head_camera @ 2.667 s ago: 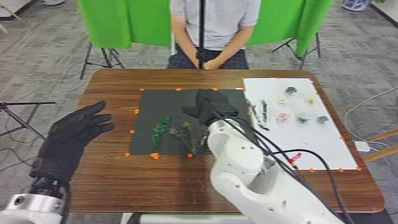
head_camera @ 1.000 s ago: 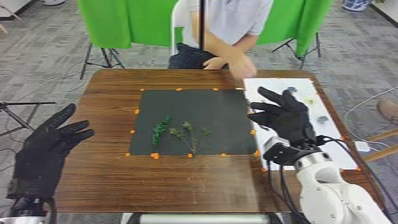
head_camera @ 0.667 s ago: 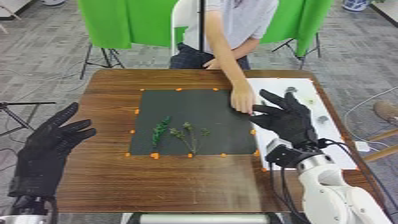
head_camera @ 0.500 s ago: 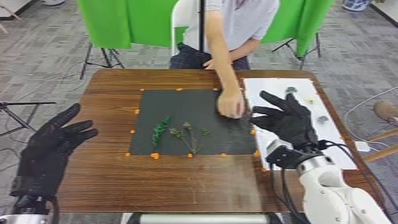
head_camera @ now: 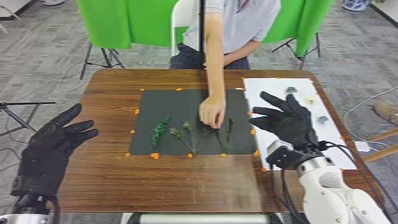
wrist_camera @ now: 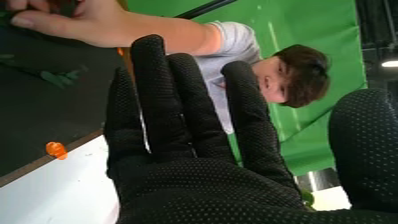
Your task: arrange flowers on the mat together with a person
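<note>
Left of right hand (head_camera: 289,125), sprigs (head_camera: 160,131)

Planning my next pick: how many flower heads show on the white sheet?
3: dark bluish flower farthest, yellowish flower nearer, grey flower nearest to the robot. The black-gloved right hand may hide more.

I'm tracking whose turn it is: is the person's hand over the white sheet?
No, the person's hand is over the dark mat.

The room was bright, its light soft and even over the table (head_camera: 142,185). From where I stood, the white sheet (head_camera: 266,89) looked brightest, the mat (head_camera: 169,105) dark, and a lamp (wrist_camera: 389,64) glowed white in the right wrist view.
</note>
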You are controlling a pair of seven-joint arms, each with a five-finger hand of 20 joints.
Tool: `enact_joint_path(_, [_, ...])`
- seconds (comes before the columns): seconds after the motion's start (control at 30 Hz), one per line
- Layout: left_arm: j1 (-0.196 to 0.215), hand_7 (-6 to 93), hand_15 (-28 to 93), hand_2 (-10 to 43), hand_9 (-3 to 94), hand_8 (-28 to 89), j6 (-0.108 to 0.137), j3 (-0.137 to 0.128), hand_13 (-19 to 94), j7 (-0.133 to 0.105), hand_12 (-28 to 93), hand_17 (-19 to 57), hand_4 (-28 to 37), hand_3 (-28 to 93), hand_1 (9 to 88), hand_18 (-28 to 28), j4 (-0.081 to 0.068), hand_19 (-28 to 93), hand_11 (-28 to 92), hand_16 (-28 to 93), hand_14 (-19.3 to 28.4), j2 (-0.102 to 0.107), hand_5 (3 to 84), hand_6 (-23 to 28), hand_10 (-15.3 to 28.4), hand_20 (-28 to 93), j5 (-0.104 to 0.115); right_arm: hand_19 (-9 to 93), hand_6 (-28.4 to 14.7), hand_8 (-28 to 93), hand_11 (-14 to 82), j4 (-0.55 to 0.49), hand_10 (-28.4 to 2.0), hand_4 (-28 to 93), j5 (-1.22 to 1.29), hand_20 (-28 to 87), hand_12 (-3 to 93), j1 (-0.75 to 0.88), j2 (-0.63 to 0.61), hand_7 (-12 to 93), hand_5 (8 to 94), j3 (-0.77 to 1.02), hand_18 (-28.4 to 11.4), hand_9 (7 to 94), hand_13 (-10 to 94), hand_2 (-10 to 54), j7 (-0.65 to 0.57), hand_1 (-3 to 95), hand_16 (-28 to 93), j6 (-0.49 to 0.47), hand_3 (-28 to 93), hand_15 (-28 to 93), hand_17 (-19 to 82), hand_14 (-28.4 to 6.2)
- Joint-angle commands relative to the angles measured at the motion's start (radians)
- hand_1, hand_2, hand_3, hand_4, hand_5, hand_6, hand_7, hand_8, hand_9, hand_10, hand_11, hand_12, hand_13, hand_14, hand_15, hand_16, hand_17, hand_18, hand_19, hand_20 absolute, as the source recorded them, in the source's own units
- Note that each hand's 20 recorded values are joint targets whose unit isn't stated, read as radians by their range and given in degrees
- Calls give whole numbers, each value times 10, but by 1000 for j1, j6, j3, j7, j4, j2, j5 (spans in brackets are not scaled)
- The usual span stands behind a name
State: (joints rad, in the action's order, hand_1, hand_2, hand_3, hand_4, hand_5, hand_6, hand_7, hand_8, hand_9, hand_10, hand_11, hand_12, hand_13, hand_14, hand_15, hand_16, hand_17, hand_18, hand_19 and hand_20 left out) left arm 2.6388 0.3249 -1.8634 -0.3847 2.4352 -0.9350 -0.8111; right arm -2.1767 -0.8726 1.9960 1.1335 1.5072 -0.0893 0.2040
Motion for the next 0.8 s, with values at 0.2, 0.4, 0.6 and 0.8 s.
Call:
enact_joint_path(0.2, [11,151,525,44,373,-108,14,8,262,-1,108,-92,-283,777,167,245,4,482,253,-94,279,1,342,58,198,86,1,559,-42,-102,186,-12,-223,-265,-28,137,150,10,11,115,481,3,-248,507,428,139,1,133,81,-1,731,550,94,-223])
enact_joint_path(0.4, [13,152,525,43,374,-108,16,9,262,3,108,-93,-283,780,168,245,5,483,254,-94,280,1,342,59,198,87,3,564,-42,-103,186,-15,-223,-264,-34,138,149,12,7,118,483,10,-248,508,429,139,5,137,80,5,730,553,97,-223])
enact_joint_path(0.6, [17,152,525,44,374,-108,20,8,262,-1,108,-93,-283,779,173,245,6,483,255,-95,280,2,342,60,199,86,3,568,-42,-104,189,-16,-223,-263,-65,138,149,5,-1,120,482,13,-247,511,432,138,11,139,80,25,730,556,100,-222])
enact_joint_path(0.8, [15,151,526,45,374,-107,26,12,262,-2,108,-93,-283,777,175,245,6,484,254,-95,280,6,345,62,199,86,5,573,-41,-105,191,-14,-224,-262,-95,138,150,-11,-14,121,484,17,-248,514,435,137,3,142,79,39,730,559,104,-223])
